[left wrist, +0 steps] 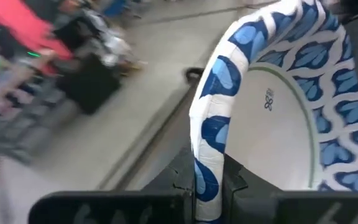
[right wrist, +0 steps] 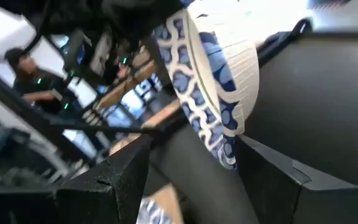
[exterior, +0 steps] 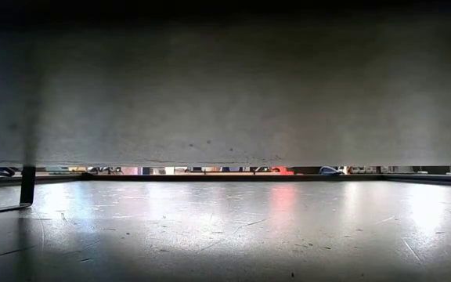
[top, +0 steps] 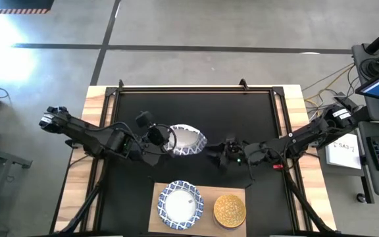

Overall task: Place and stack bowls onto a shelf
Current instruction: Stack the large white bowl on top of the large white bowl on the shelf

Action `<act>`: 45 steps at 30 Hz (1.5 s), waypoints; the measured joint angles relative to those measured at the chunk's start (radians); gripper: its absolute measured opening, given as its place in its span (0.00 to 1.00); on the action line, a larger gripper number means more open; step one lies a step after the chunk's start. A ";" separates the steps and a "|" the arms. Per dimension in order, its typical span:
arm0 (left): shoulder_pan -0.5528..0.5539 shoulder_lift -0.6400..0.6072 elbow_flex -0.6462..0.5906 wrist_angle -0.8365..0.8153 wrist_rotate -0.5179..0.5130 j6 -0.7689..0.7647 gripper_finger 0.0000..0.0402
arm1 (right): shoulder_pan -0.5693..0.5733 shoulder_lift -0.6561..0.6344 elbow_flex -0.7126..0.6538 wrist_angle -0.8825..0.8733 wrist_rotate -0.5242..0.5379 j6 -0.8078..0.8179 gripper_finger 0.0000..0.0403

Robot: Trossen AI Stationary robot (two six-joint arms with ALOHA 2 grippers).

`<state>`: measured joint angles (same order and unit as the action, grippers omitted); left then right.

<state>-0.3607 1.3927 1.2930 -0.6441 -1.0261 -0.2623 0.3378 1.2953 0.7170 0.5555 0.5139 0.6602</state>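
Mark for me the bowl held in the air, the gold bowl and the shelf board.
Held bowl (top: 188,139), high view, on its white inside.
Gold bowl (top: 229,210), high view, on its patterned middle.
Shelf (top: 206,193), high view, on bare wood between the two resting bowls.

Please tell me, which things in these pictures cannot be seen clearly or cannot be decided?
- Low view: the shelf's underside close before the camera hides both arms and the bowls.
- Left wrist view: the held bowl is cut off by the edges; the room behind is blurred.
- Right wrist view: the right gripper is open around the bowl's rim; whether its fingers touch it cannot be told.
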 joint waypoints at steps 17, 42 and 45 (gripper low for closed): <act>-0.005 -0.123 0.000 -0.131 0.538 -0.286 0.00 | -0.015 -0.050 0.000 -0.500 -0.234 0.222 0.55; -0.049 0.152 0.000 -0.059 0.961 -0.429 0.00 | -0.037 -0.157 -0.001 -0.708 -0.255 0.309 0.55; -0.054 0.168 0.000 -0.023 0.966 -0.431 0.00 | -0.037 -0.157 -0.001 -0.708 -0.253 0.308 0.55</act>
<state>-0.4145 1.5612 1.2934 -0.6673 -0.0597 -0.6930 0.3004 1.1381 0.7162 -0.1528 0.2611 0.9680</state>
